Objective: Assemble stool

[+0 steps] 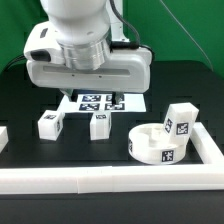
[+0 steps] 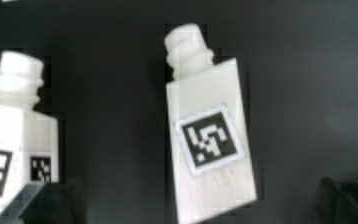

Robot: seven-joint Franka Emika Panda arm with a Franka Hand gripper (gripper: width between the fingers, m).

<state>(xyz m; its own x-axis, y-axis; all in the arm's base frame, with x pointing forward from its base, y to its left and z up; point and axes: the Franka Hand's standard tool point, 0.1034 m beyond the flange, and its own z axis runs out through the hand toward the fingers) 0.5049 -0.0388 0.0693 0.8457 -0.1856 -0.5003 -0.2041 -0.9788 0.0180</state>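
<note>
The round white seat disc (image 1: 160, 145) lies at the exterior view's right. One tagged leg (image 1: 180, 118) stands at its right edge. Two more legs lie on the black table, one (image 1: 50, 123) to the left and one (image 1: 99, 124) in the middle. The arm's hand (image 1: 88, 68) hovers above them, and its fingers show below it in that view. In the wrist view my gripper (image 2: 197, 205) is open and empty. The middle leg (image 2: 211, 130) lies below it with its near end between the dark fingertips (image 2: 30, 205). The other leg (image 2: 12, 120) lies beside it.
The marker board (image 1: 100, 101) lies flat behind the two loose legs, under the hand. A long white border rail (image 1: 110, 180) runs along the front and another (image 1: 207, 140) along the exterior view's right. A green backdrop stands behind the table.
</note>
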